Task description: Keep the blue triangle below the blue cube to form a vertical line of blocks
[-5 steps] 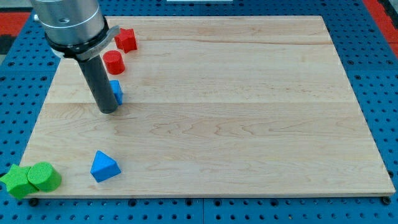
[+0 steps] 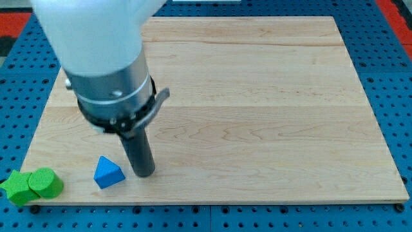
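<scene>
In the camera view, your arm (image 2: 106,64) comes down from the view's top left, its white and grey body covering much of the left side of the desk (image 2: 257,96). There are no jaws on this rig to be wide or narrow, only the dark rod, and nothing is held. The rod stands upright, and my tip (image 2: 145,174) is planted on the wood near the view's bottom edge.

Look just to the view's left of the tip: the blue triangle (image 2: 107,173) sits there, close beside the rod. You can see a thin strip of bare wood between them, so they are apart, not touching. The triangle rests flat with its point up, near the desk's bottom edge.

The blue cube does not show in this view; the arm's body hides the upper left of the desk, so you cannot tell where it lies.

Down at the view's bottom left corner, a green cylinder (image 2: 45,183) and a second green block (image 2: 17,187), its shape hard to make out, sit touching each other at the desk's corner, well left of the triangle.
</scene>
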### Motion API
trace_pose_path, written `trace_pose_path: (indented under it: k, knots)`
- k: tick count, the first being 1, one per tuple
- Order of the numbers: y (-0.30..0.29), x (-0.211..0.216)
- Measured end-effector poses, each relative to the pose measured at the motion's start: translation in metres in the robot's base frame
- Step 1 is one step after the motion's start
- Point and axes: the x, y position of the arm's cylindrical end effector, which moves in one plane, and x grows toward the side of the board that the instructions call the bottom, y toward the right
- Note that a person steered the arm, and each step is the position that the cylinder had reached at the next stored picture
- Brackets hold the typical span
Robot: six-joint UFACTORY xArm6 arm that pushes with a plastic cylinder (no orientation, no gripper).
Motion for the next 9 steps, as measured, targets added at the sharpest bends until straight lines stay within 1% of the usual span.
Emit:
trace_pose_path:
  k: [1, 2, 5, 7, 8, 9]
  knots:
    - [-0.049, 0.007]
    - [-0.075, -0.007]
    - [-0.105, -0.011]
    - [-0.105, -0.038]
    - [-0.117, -0.029]
    - [-0.150, -0.026]
